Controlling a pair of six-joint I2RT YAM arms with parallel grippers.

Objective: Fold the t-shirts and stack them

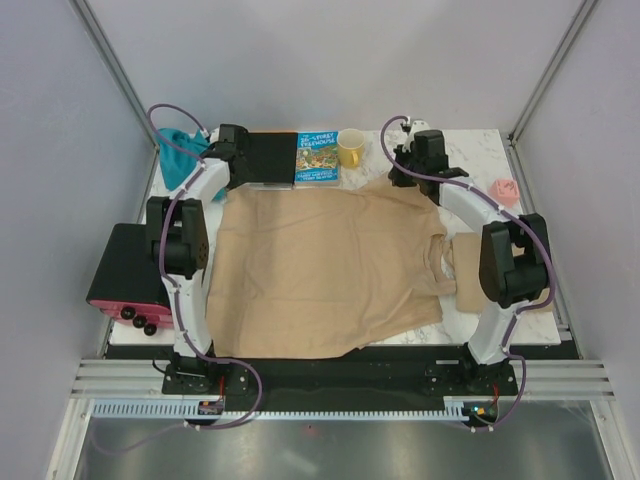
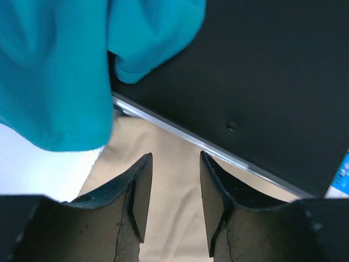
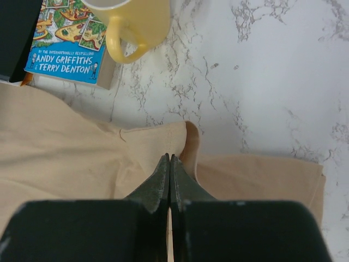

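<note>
Tan t-shirt (image 1: 320, 265) lies flat on the tabletop (image 3: 272, 82). Right gripper (image 3: 169, 159), pressed together, sits at its far edge. Left gripper (image 2: 175, 164), spread, hangs above its far-left corner beside the teal garment (image 2: 54, 71).

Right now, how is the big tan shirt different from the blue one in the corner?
The big tan t-shirt is sandy beige; the teal garment is bright blue-green. The big tan t-shirt lies spread out across the middle of the table; the teal garment is bunched in a heap at the far left corner. The big tan t-shirt covers far more table than the teal garment. Both are soft cloth, not yet neatly folded.
</note>
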